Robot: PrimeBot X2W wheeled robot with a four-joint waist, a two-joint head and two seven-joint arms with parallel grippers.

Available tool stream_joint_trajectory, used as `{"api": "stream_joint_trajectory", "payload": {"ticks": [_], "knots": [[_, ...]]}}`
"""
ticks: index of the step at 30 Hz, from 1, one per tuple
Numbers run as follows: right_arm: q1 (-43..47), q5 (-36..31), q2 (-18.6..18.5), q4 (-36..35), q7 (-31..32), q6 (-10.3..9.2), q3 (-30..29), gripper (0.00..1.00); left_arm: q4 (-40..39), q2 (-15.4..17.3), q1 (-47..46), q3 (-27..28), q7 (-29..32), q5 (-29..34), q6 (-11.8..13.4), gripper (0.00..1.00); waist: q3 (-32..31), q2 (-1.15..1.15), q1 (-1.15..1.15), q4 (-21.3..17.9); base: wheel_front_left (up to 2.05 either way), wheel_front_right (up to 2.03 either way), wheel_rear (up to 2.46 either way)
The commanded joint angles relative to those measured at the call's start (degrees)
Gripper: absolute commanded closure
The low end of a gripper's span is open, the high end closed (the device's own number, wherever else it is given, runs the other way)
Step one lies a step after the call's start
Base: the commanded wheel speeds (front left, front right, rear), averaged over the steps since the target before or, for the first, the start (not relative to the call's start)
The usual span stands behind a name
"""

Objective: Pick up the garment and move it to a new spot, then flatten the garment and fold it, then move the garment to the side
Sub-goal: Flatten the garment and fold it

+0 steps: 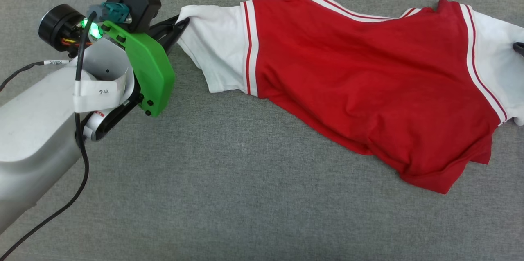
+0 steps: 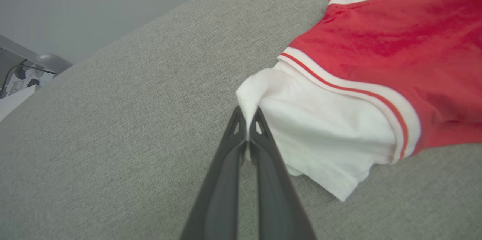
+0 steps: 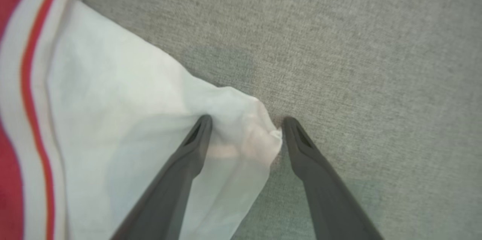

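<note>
The garment point(image 1: 368, 77) lies stretched across the grey surface, a red shirt with white short sleeves and red-and-white striped trim, its plain red side up. My left gripper point(image 1: 180, 21) is shut on the tip of the left white sleeve point(image 2: 320, 131), and its two dark fingers point(image 2: 233, 146) pinch the cloth corner between them. My right gripper point(image 3: 246, 121) stands open around the end of the other white sleeve point(image 3: 131, 112), one finger resting on the cloth and one on the bare surface. A dark fingertip point(image 1: 519, 47) of it shows at the right edge of the head view.
The grey cloth-covered surface point(image 1: 204, 191) spreads all around the shirt. My left forearm point(image 1: 32, 130) with its black cable reaches in from the lower left. A grey wall and some devices point(image 2: 22, 78) stand beyond the far edge in the left wrist view.
</note>
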Motion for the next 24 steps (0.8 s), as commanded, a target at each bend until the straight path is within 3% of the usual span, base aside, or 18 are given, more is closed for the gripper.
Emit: {"api": "stream_joint_trajectory", "payload": {"ticks": [1,2,3,4,14,24], "knots": [[2.43,0.52,2.11,1.72,0.41,0.02,3.60,0.00,0.24,-0.42,-0.76,-0.10,-0.43,0.25,0.23,1.00,-0.25,0.00,0.00,-0.12,0.00,0.00,0.00],[2.62,1.03,1.90,1.74,0.12,0.02,4.73,0.10,0.44,-0.48,-0.64,-0.15,-0.51,0.16,0.16,1.00,-0.50,0.00,0.00,-0.20,0.00,0.00,0.00],[2.62,1.51,1.79,1.66,-0.64,0.02,5.37,0.78,0.66,-0.55,-0.47,-0.18,-0.61,0.01,0.10,1.00,-0.81,0.00,0.00,-0.28,0.00,0.00,0.00],[2.52,2.01,1.66,1.60,-1.53,0.02,5.83,1.00,0.87,-0.56,-0.31,-0.22,-0.67,-0.14,0.01,1.00,-1.09,0.00,0.00,-0.40,0.00,0.00,0.00],[0.12,3.58,-1.27,1.52,-17.47,0.02,7.30,1.00,3.50,-0.81,1.33,-0.07,-4.43,-0.67,-1.55,1.00,-9.03,0.00,0.00,-1.65,0.00,0.00,0.00],[0.76,5.51,-6.35,-5.29,-30.24,0.02,7.91,1.00,0.07,1.13,1.28,2.35,-11.12,1.17,-0.45,1.00,-19.54,0.00,0.00,-2.70,0.00,0.00,0.00]]}}
